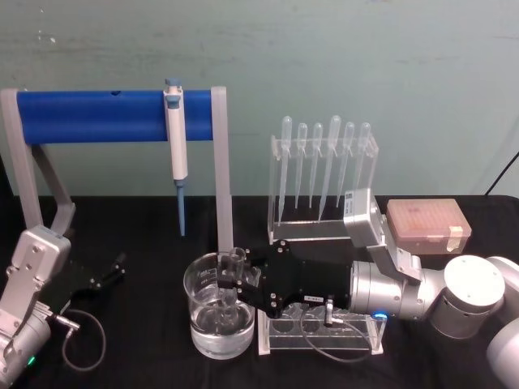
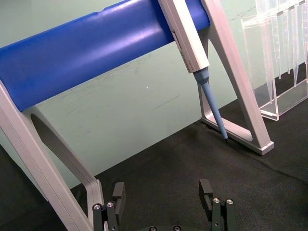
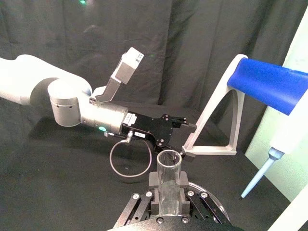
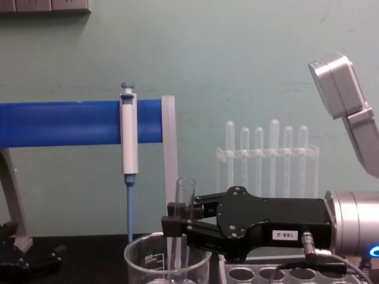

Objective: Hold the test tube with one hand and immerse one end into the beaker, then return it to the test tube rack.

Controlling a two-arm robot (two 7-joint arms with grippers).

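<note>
Test tube [image 4: 185, 204] held upright in the beaker [image 4: 145, 260] by the right gripper [image 4: 172, 222]
The test tube rack [image 1: 357, 344] stands just beside the beaker, to its right. The beaker holds clear liquid. The left gripper [image 2: 163, 192], parked far left, is spread wide and empty. The right gripper's fingers are clamped across the tube below its rim; the tube's long axis is vertical, lower end inside the beaker and apparently dipped, so withdrawal should run straight up before shifting right to the rack
</note>
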